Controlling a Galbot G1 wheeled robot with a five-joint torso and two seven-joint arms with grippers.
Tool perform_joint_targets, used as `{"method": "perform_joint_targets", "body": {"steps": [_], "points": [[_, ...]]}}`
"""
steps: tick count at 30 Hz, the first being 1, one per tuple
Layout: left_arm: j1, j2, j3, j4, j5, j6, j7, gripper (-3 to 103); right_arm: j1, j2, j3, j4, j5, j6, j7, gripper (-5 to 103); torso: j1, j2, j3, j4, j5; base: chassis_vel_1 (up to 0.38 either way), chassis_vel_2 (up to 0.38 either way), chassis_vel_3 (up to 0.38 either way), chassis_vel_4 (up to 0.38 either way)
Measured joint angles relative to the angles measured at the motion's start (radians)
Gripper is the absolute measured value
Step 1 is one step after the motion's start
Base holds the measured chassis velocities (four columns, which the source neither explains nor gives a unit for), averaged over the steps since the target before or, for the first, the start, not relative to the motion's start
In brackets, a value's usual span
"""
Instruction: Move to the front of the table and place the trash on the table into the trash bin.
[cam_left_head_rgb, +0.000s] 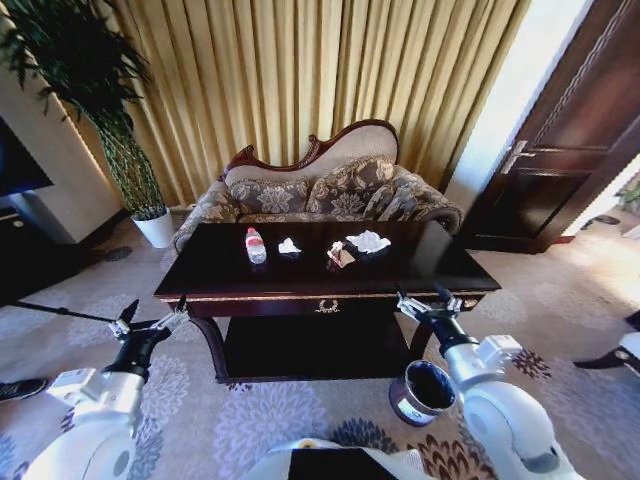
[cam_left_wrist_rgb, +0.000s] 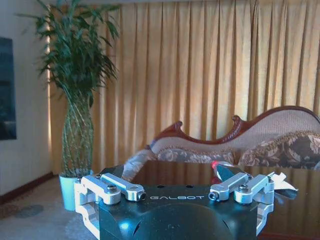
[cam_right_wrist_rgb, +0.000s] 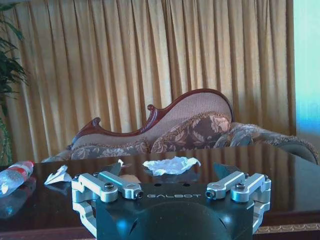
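Note:
The dark glossy table (cam_left_head_rgb: 210, 270) stands in front of me. On its top lies the trash: a clear bottle (cam_left_head_rgb: 256, 245) with a red cap, a small white paper scrap (cam_left_head_rgb: 289, 246), a crumpled wrapper (cam_left_head_rgb: 341, 255) and a larger white paper (cam_left_head_rgb: 368, 241). The round dark trash bin (cam_left_head_rgb: 422, 392) stands on the carpet at the table's front right corner. My left gripper (cam_left_head_rgb: 155, 310) hovers open off the front left corner. Near the front right edge, above the bin, my right gripper (cam_left_head_rgb: 425, 295) is open. The right wrist view shows the bottle (cam_right_wrist_rgb: 12, 177) and white paper (cam_right_wrist_rgb: 171, 165).
A carved-back patterned sofa (cam_left_head_rgb: 320, 190) stands behind the table before gold curtains. A tall plant in a white pot (cam_left_head_rgb: 155, 228) is at the back left, and a dark door (cam_left_head_rgb: 560, 140) at the right. Patterned carpet lies around the table.

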Motion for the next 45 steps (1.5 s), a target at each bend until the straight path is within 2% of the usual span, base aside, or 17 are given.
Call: {"method": "perform_joint_targets", "body": {"steps": [6, 10, 11, 15, 16, 19, 22, 24, 25, 26, 28, 31, 35, 45], "points": [[0.019, 0.002, -0.029, 0.0, -0.009, -0.005, 0.007, 100, 0.107, -0.072, -0.032, -0.087, 0.072, -0.032, 0.035, 100, 0.0, 0.0, 0.0, -0.0004, 0.0002, 0.055, -0.026, -0.042, 0.044], [0.037, 0.001, -0.033, 0.0, -0.011, -0.024, 0.015, 100, 0.256, -0.147, -0.074, -0.21, 0.128, -0.062, 0.044, 100, 0.003, -0.001, 0.001, -0.0004, 0.0005, 0.0, 0.0, 0.0, 0.0], [0.037, 0.001, -0.033, 0.0, -0.011, -0.024, 0.015, 100, 0.256, -0.147, -0.074, -0.21, 0.128, -0.062, 0.044, 100, 0.003, -0.001, 0.001, -0.0004, 0.0005, 0.0, 0.0, 0.0, 0.0], [0.051, -0.019, -0.026, 0.0, -0.007, -0.028, 0.018, 100, 0.425, -0.231, -0.151, -0.332, 0.22, -0.105, 0.05, 100, 0.002, -0.001, 0.001, -0.0004, 0.0007, -0.008, -0.001, 0.013, -0.006], [0.051, -0.019, -0.026, 0.0, -0.007, -0.028, 0.018, 100, 0.425, -0.231, -0.151, -0.332, 0.22, -0.105, 0.05, 100, 0.002, -0.001, 0.001, -0.0004, 0.0007, 0.0, 0.0, 0.0, 0.0], [0.053, -0.022, -0.016, 0.0, -0.005, -0.023, 0.014, 100, 0.596, -0.283, -0.24, -0.438, 0.302, -0.133, 0.051, 100, 0.002, -0.001, 0.001, -0.0003, -0.0001, 0.0, 0.0, 0.0, 0.0], [0.051, -0.019, -0.016, 0.0, -0.004, -0.017, 0.011, 100, 0.671, -0.299, -0.289, -0.491, 0.319, -0.144, 0.051, 100, 0.002, -0.001, 0.001, -0.0001, -0.0001, 0.0, 0.0, 0.0, 0.0], [0.049, -0.017, -0.018, 0.0, -0.004, -0.007, 0.007, 100, 0.76, -0.311, -0.362, -0.555, 0.329, -0.154, 0.051, 100, 0.002, -0.001, 0.001, -0.0003, -0.0001, 0.0, 0.0, 0.0, 0.0], [0.048, -0.016, -0.02, 0.0, -0.004, -0.005, 0.005, 100, 0.825, -0.309, -0.417, -0.6, 0.335, -0.163, 0.051, 100, 0.002, -0.001, 0.001, -0.0006, 0.0003, 0.0, 0.0, 0.0, 0.0], [0.048, -0.016, -0.02, 0.0, -0.004, -0.005, 0.005, 100, 0.825, -0.309, -0.417, -0.6, 0.335, -0.163, 0.051, 100, 0.002, -0.001, 0.001, -0.0006, 0.0003, 0.0, 0.0, 0.0, 0.0], [0.05, -0.017, -0.023, 0.0, -0.004, -0.005, 0.005, 100, 0.901, -0.295, -0.485, -0.65, 0.335, -0.168, 0.051, 100, 0.002, -0.001, 0.001, -0.0006, 0.0002, 0.0, 0.0, 0.0, 0.0], [0.057, -0.022, -0.031, 0.0, -0.004, -0.005, 0.004, 100, 1.026, -0.255, -0.588, -0.728, 0.323, -0.17, 0.052, 100, 0.002, -0.001, 0.001, 0.0001, -0.0001, 0.0, 0.0, 0.0, 0.0], [0.06, -0.035, -0.031, 0.0, 0.009, -0.015, 0.004, 100, 1.115, -0.207, -0.67, -0.796, 0.318, -0.173, 0.069, 100, 0.002, -0.001, 0.001, 0.0, -0.0001, 0.0, 0.0, 0.0, 0.0], [0.055, -0.049, -0.001, 0.0, 0.052, -0.028, 0.007, 100, 1.226, -0.142, -0.768, -0.968, 0.297, -0.182, 0.093, 100, 0.002, -0.001, 0.001, -0.0005, 0.0001, 0.0, 0.0, 0.0, 0.0]]}}
